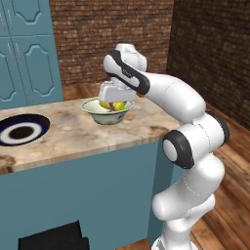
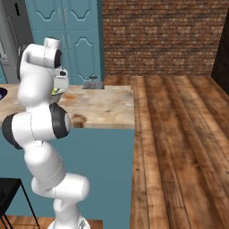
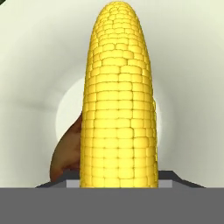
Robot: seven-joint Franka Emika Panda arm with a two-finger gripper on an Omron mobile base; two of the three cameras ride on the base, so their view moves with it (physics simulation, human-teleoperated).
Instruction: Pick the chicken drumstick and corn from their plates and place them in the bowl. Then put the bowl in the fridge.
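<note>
Bowl (image 1: 108, 115); inside, corn (image 3: 119, 100), chicken drumstick (image 3: 65, 153)

The beige marbled counter top (image 1: 73, 132) sits on a teal base. Lying directly on it, straight under the hand, is the pale cream-green bowl (image 1: 97, 115), standing upright near the far edge. Well off to the hand's left, toward the left end of the counter, lies the flat navy-rimmed plate (image 1: 22, 129) with white ring and dark centre.
</note>
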